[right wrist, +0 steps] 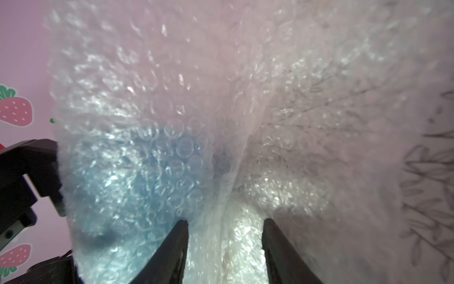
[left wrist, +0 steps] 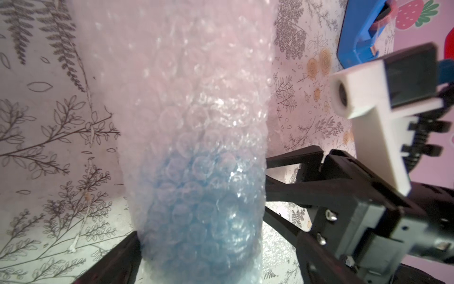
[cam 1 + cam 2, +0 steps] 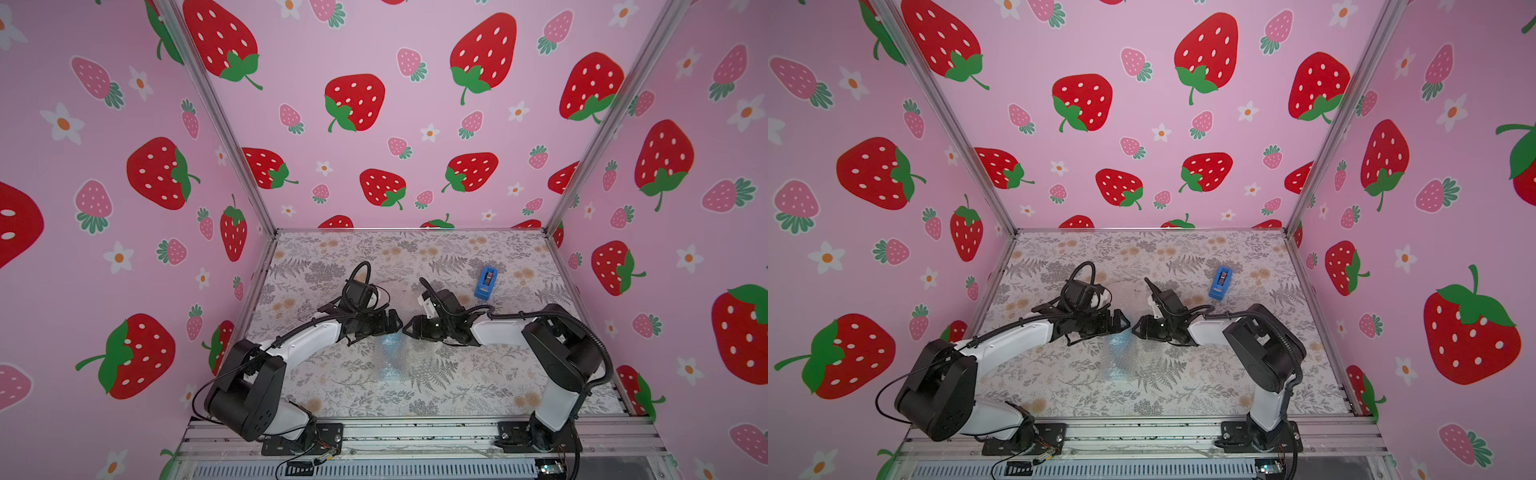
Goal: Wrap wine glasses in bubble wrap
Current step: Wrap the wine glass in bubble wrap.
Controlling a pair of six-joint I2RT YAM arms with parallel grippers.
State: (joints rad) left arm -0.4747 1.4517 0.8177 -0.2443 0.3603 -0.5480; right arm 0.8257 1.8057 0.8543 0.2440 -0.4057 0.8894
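Nearest, on the metal rail at the front edge: the bases of both arms, bolted down. From there, stretched forward and inward over the floral table, meeting near its middle.

Just past the bare front part of the table: the bubble wrap, rolled into a loose tube around the goblet. Lying flat on the table. In both top views, seen only as a pale blue patch through the clear bubbles, from under the grippers toward the front. In the left wrist view, the goblet at one end of the tube, with empty bubble wrap going on beyond it. Which end is bowl and which is foot: cannot tell through the bubbles.

Directly behind, over the far end of the tube: the left gripper, spread to full width, with one of its fingers on each side of the wrapped goblet. Touching the wrap or only just beside it: cannot tell. Facing it, almost tip to tip: the right gripper, about half closed, its fingers apart over the bubble wrap, nothing pinched between them, just beside the goblet.

Farther back and to the right, well apart from the wrap: a blue tape dispenser, resting on the table.

Last, behind and on both sides: pink walls printed with strawberries and small flowers.
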